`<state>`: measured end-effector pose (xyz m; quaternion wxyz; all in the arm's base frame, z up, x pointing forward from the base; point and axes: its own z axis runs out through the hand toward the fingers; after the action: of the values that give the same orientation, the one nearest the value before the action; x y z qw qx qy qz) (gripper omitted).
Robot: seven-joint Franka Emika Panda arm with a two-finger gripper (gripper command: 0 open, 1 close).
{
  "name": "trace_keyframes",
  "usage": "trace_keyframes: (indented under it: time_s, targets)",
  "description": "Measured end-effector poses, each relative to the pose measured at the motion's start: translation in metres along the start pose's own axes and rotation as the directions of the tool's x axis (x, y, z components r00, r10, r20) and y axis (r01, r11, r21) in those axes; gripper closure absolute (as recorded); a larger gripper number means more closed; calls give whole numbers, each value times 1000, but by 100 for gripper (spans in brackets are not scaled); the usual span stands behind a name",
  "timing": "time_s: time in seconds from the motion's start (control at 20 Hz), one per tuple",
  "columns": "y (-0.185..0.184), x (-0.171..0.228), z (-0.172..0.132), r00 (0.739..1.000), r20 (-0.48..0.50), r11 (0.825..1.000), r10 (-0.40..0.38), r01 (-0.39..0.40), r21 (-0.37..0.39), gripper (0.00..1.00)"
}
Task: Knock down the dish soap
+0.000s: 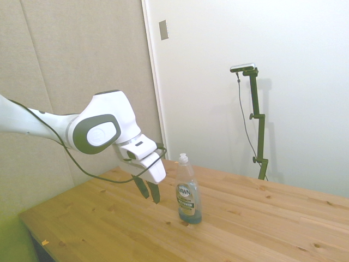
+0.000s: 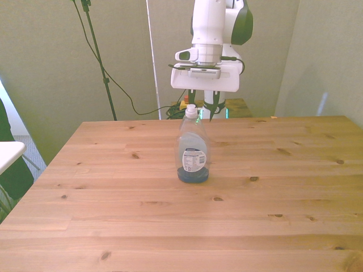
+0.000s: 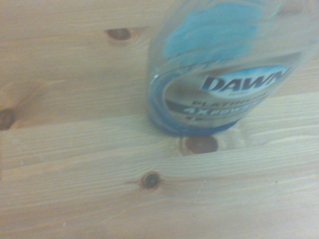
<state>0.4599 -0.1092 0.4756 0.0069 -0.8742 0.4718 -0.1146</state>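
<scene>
**Gripper poised beside upright soap bottle**

The dish soap point(image 1: 188, 191) stands upright near the middle of the wooden table point(image 1: 262, 229). It holds only a shallow layer of blue liquid. The gripper point(image 1: 148, 191) hangs near it, fingers apart, holding nothing. A low push may slide the light bottle rather than topple it.

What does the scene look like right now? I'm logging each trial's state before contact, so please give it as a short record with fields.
target: dish soap, clear bottle, white cap, Dawn label
bottle state: upright on the wooden table, a little blue liquid at the bottom
gripper: fingers apart, pointing down, holding nothing
gripper vs bottle: beside it and apart in the side view; behind it in the front view
contact: none visible
task status: bottle not yet knocked down
</scene>
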Motion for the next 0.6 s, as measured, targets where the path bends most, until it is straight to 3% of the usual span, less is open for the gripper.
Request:
trace_keyframes:
  time_s: [0.6]
  targets:
    - [-27, 66, 23, 995, -11, 995, 96, -96, -3, 100]
